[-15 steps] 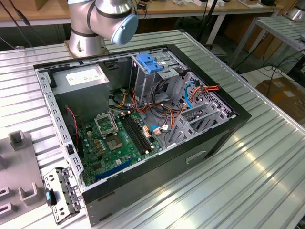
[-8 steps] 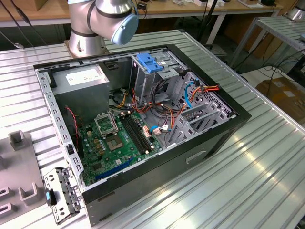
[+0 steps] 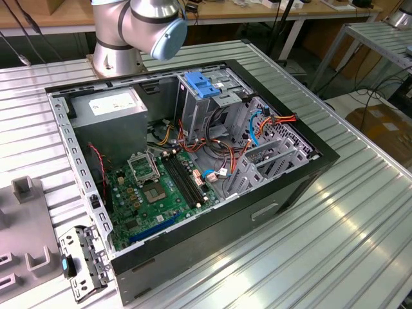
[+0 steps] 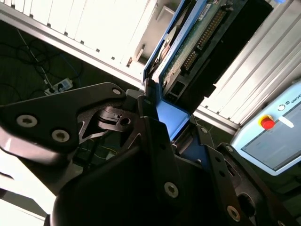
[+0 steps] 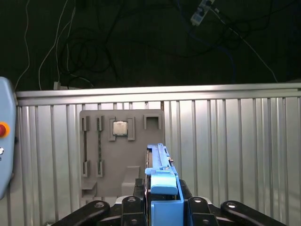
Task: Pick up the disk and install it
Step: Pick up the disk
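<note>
disk gripped edge-on, away from the open case

the gripper (image 5: 162,200) is closed down onto the disk (image 5: 159,162). its dark jaws stand on either side of the blue rail (image 5: 164,186) and are only as far apart as the drive is thick. in the second wrist view the gripper (image 4: 171,117) has the same hold. the disk (image 4: 190,44) runs straight out from between the jaws, with its long axis pointing away from the palm and its green circuit board (image 4: 207,26) turned to one side. so the disk isn't lying off to one side of the gripper. it is in the grip and sticks out forward like a blade.

past it, in the first wrist view, are the ribbed table (image 5: 235,155) and a grey fixture tray (image 5: 94,155) with a small chip seated in it. beyond the table edge is dark floor with cables. a teach pendant (image 4: 273,136) sits off to one side.

from across the room i can see the computer case (image 3: 290,187) lying open, with the drive cage (image 3: 199,112) near the arm (image 3: 138,26) and a bare blue bracket (image 3: 203,84) on top of it.

i can't tell how far the held disk is from that cage. the pads themselves are hidden behind the rail. the far end of the disk is cut off in the second wrist view, and its label face is turned away.
</note>
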Controlling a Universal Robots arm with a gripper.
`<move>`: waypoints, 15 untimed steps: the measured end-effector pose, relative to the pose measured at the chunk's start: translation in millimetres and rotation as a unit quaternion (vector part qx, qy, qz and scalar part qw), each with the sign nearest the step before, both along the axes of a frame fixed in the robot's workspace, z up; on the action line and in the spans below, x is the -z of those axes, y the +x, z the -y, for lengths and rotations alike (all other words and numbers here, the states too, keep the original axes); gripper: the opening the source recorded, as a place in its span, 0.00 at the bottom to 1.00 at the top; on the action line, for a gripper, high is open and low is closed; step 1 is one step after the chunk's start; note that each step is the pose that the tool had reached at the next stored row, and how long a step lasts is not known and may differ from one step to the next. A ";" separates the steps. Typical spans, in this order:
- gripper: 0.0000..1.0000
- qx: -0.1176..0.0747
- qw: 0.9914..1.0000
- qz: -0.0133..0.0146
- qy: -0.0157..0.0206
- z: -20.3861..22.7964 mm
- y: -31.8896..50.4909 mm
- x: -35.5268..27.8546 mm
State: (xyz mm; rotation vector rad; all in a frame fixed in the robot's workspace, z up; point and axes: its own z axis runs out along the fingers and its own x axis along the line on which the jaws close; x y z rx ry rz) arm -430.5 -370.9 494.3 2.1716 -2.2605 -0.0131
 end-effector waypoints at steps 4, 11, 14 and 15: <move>0.37 0.000 1.000 -0.001 0.000 0.0 6.2 0.0; 0.37 0.000 1.000 -0.002 0.000 0.0 16.0 0.0; 0.37 0.000 1.000 -0.003 0.000 0.0 19.7 0.0; 0.37 0.000 1.000 -0.003 0.000 0.0 21.2 0.0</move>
